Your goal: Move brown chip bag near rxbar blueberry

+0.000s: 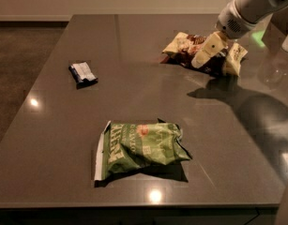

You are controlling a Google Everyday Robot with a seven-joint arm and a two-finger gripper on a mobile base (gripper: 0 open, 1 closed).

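Gripper point(207, 53) is over the brown bag point(181, 49), in the far-right part of the table point(134, 102). It covers the bag's middle, but can't tell whether it is touching or above it. Can't tell whether the gripper is spread, pressed together or pinching the bag. The arm point(249, 6) comes in from over the far-right corner.

The brown bag lies flat and crumpled, dark middle, cream ends sticking out on both sides of the gripper. It is nearer the far edge than the near one.

The rxbar point(82, 73) lies flat near the left edge, in the far half of the table, well apart from the brown bag. It is a small dark blue wrapper with a pale patch.

The green bag point(141, 146) lies flat close to the near edge, about mid-width, apart from both the other items. It is puffy and wrinkled.

Both bags look closed, contents not visible.
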